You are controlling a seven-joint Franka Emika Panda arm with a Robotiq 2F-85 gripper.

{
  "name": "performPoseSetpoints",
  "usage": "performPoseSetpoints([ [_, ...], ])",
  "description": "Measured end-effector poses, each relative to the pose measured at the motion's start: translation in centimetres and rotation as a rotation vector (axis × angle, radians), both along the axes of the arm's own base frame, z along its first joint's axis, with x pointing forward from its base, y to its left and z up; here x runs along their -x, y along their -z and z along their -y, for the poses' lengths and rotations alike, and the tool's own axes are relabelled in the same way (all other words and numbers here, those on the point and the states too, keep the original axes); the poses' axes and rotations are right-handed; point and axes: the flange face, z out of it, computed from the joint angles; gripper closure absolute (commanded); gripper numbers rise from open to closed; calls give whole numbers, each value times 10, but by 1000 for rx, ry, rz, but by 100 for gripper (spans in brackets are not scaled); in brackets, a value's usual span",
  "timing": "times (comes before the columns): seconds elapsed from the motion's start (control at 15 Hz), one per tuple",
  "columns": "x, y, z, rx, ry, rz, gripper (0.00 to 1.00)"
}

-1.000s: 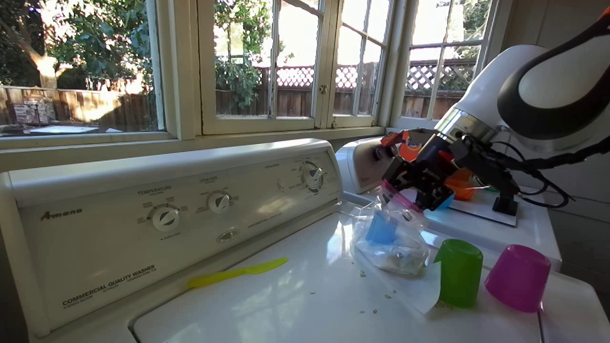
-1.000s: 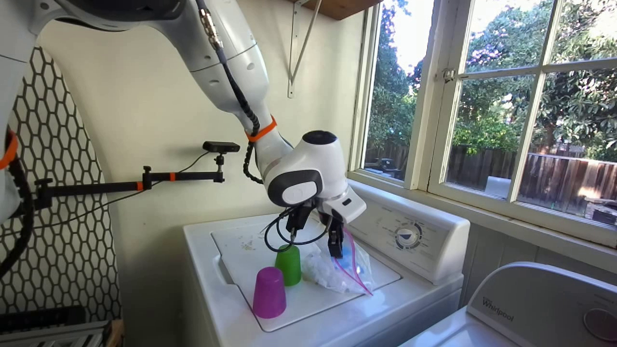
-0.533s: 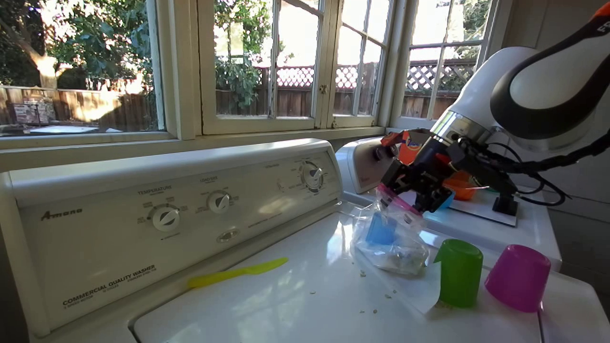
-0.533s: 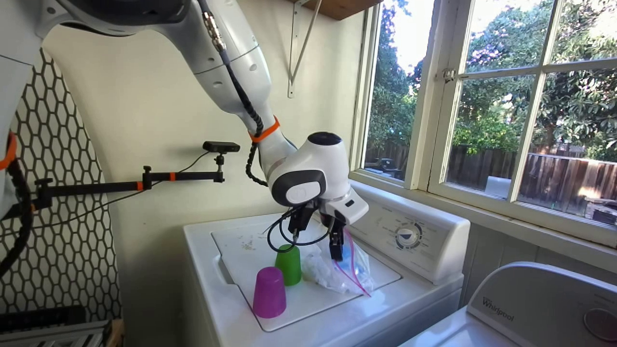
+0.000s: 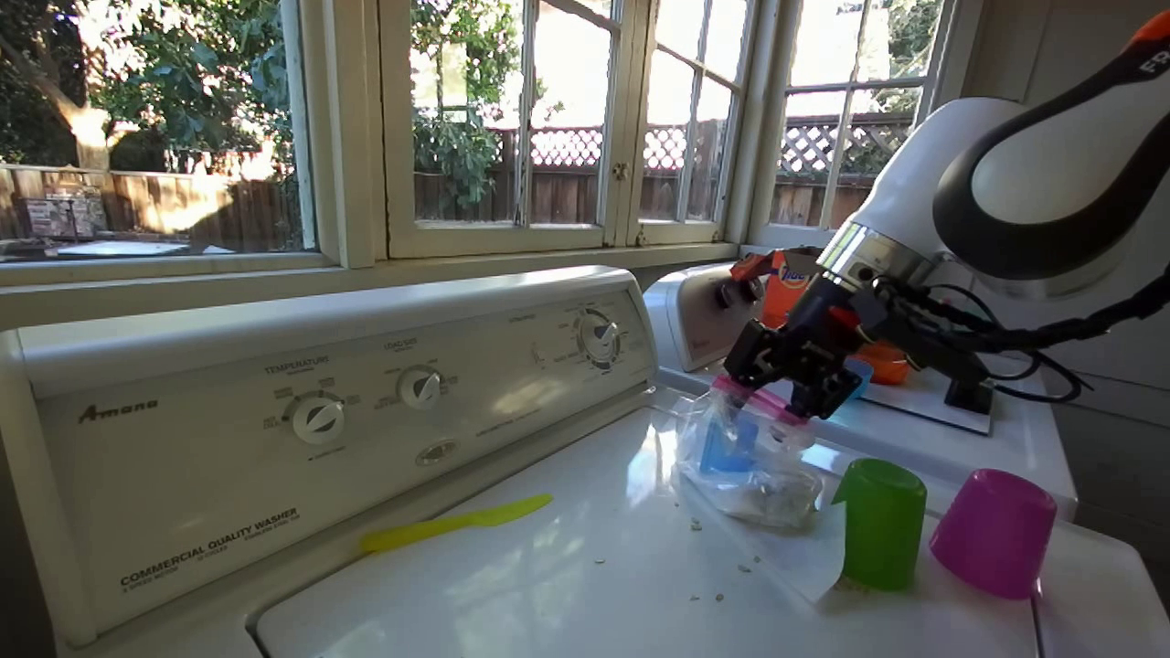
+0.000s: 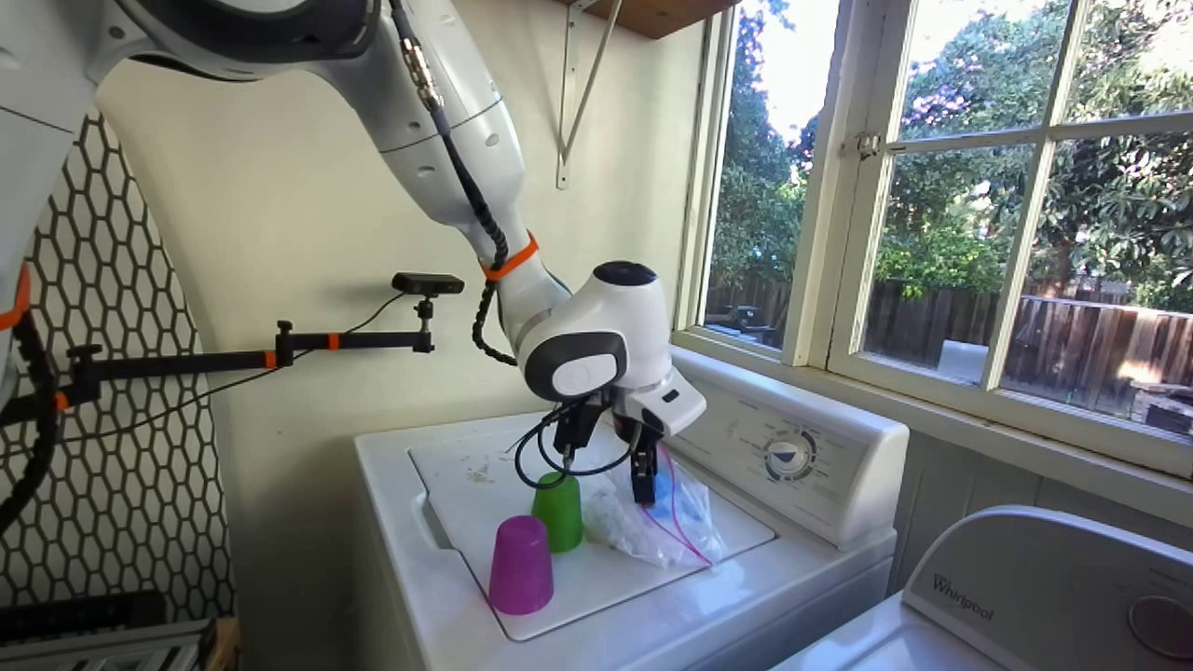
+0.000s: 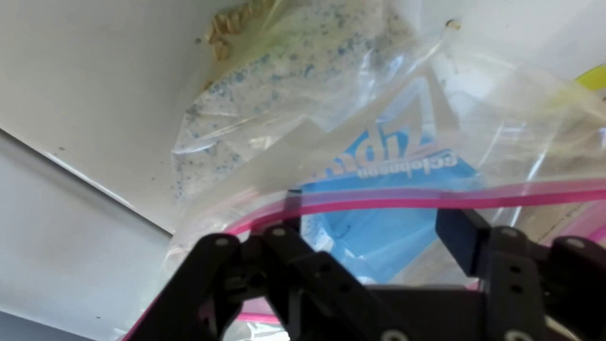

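My gripper stands open, pointing down into the mouth of a clear zip bag. Its fingers are spread wide, and the bag's pink seal runs across them in the wrist view. Below and between the fingertips lies a blue object, perhaps a scoop, inside the bag. I cannot tell whether a finger touches it. White powder with blue specks fills the far part of the bag. Beside the bag, a green cup and a magenta cup stand upside down in both exterior views.
Bag and cups rest on the white washer lid, scattered with small crumbs. A yellow plastic knife lies near the control panel. Behind the gripper are an orange box and an orange container on the neighbouring machine.
My gripper has come down a little, deeper into the bag's mouth, and the pink rim has sunk with it. Its jaws remain apart. The cups and the knife have not moved.
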Motion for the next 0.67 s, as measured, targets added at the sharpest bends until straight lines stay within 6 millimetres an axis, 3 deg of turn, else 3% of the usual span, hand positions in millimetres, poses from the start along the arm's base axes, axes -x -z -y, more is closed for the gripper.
performPoseSetpoints([
  [0.13, 0, 0, -2, -2, -2, 1, 1],
  [0.53, 0, 3, -13, -9, -13, 7, 0],
  [0.67, 1, 6, -18, -8, -20, 3, 26],
])
